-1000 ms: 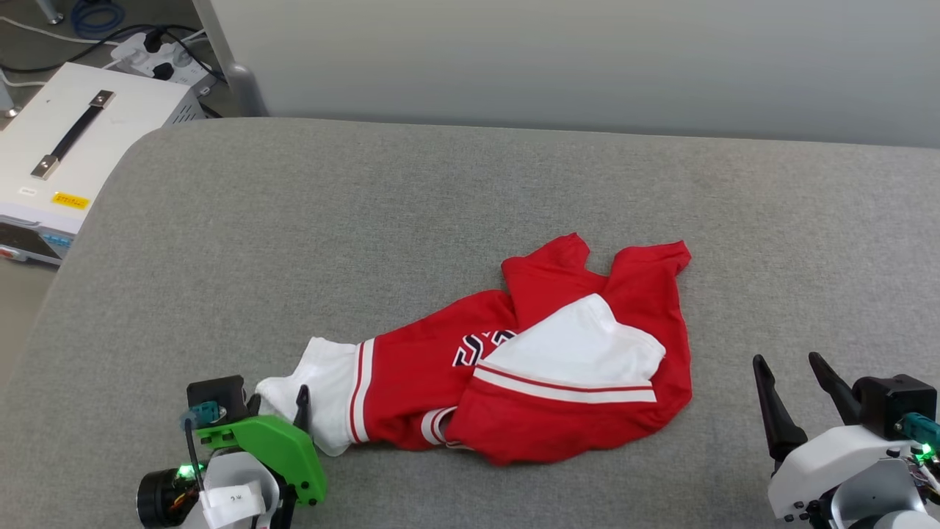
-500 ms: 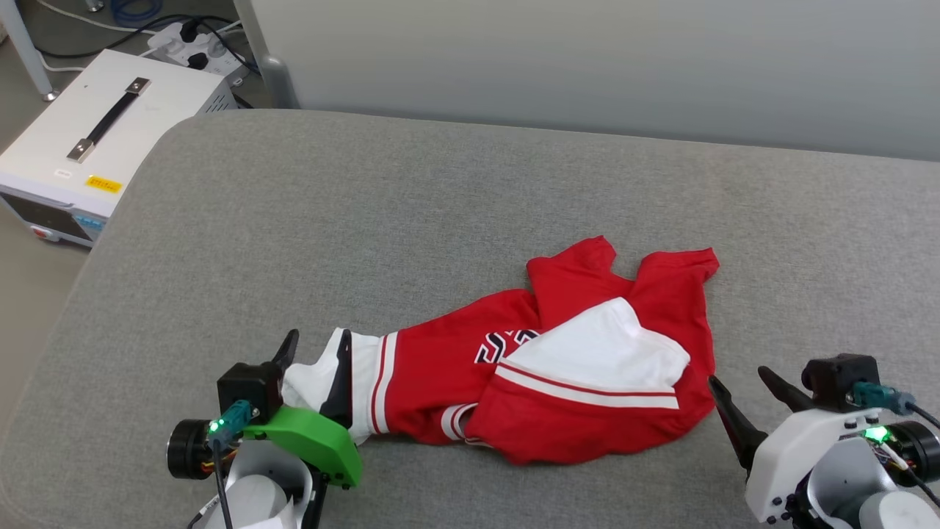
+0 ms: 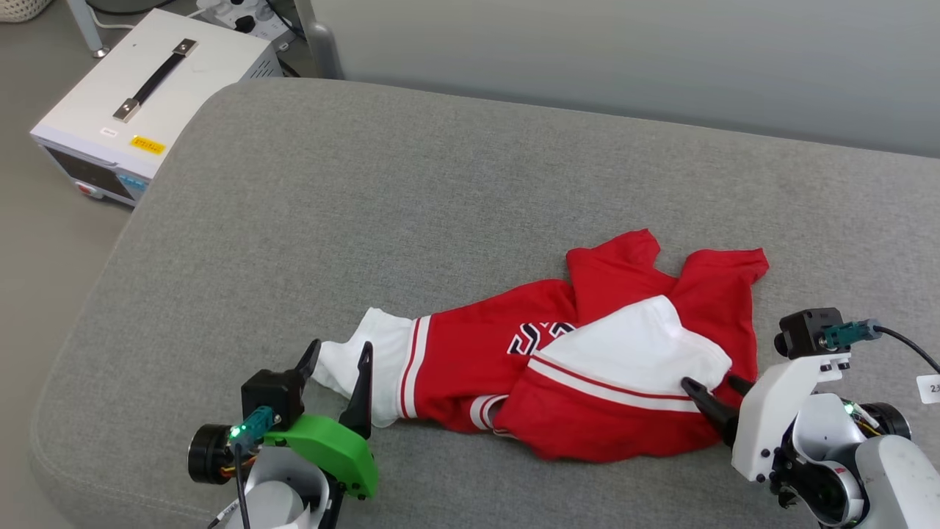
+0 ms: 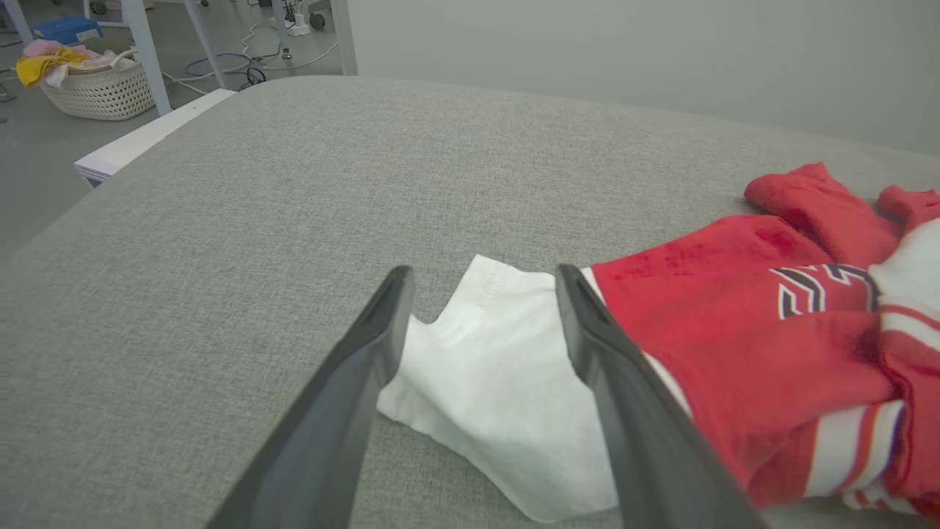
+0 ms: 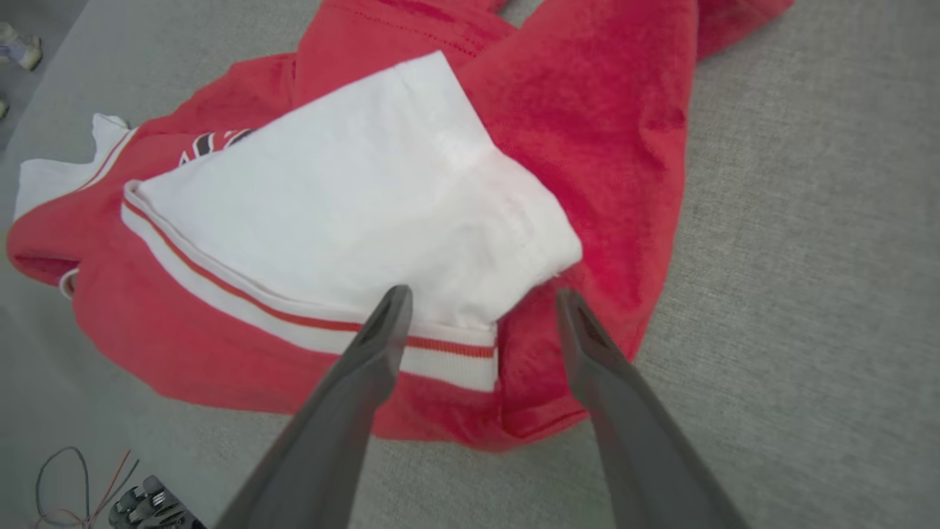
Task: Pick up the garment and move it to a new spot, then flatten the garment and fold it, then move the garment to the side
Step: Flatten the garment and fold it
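Table [image 3: 367, 184]: broad, padded in grey woven fabric, with a rounded corner at the far left.
Wall [image 3: 624, 59]: a plain pale grey panel stood just behind the table's far edge.
Floor [image 3: 44, 242]: smooth and grey-beige, left of the table.
White case [image 3: 125, 95]: sat on the floor by that corner, with a black carry handle on top and a yellow label.
Power strip [image 3: 246, 11]: white, beyond the case, with black plugs in it.
Metal leg [image 3: 323, 48]: grey, at the wall's left end.
Basket [image 4: 99, 92]: pale and woven, farther off on the floor, holding yellow and pink cloth.
Light: even and soft.
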Available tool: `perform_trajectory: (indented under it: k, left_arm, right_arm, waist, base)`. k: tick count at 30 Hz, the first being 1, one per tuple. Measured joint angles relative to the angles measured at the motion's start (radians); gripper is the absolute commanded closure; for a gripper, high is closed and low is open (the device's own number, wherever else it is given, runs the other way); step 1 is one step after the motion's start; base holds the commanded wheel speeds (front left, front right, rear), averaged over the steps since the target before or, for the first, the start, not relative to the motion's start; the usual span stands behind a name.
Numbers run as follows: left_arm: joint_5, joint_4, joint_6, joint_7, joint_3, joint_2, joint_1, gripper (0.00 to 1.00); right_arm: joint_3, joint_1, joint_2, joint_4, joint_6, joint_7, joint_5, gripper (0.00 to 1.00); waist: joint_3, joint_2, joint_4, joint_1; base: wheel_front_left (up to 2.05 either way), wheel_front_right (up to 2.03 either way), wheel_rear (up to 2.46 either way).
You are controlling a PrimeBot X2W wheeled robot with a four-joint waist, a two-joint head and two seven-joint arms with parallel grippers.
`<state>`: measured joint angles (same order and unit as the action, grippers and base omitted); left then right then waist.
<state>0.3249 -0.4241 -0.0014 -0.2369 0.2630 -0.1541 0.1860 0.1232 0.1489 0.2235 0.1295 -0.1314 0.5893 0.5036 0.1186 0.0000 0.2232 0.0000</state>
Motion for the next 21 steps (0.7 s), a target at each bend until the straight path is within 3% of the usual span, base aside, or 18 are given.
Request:
perform_trajectory:
  k: [13, 14, 15, 21]
  left_arm:
    - [0.000, -0.018, 0.000, 0.000, 0.015, 0.000, 0.017, 0.00]
    - [0.000, -0.019, 0.000, 0.000, 0.016, 0.000, 0.018, 0.00]
    - [0.000, -0.020, 0.000, 0.000, 0.017, 0.000, 0.019, 0.00]
    - [0.002, -0.031, 0.005, 0.000, 0.019, 0.000, 0.021, 0.00]
  right_arm:
    - [0.010, 0.042, -0.022, 0.052, 0.000, -0.038, 0.049, 0.00]
    - [0.014, 0.044, -0.021, 0.054, 0.000, -0.049, 0.049, 0.69]
    - [0.021, 0.046, -0.020, 0.055, 0.000, -0.059, 0.049, 1.00]
    - [0.056, 0.051, 0.006, 0.052, 0.000, -0.121, 0.066, 1.00]
  waist:
    - [0.034, 0.0000, 0.025, 0.0000]
    - [0.034, 0.0000, 0.024, -0.0001]
    - [0.033, 0.0000, 0.023, -0.0001]
    - [0.017, 0.0000, 0.014, 0.0000]
  base:
    - [0.00, 0.00, 0.00]
    - [0.00, 0.00, 0.00]
    - [0.00, 0.00, 0.00]
    - [0.00, 0.00, 0.00]
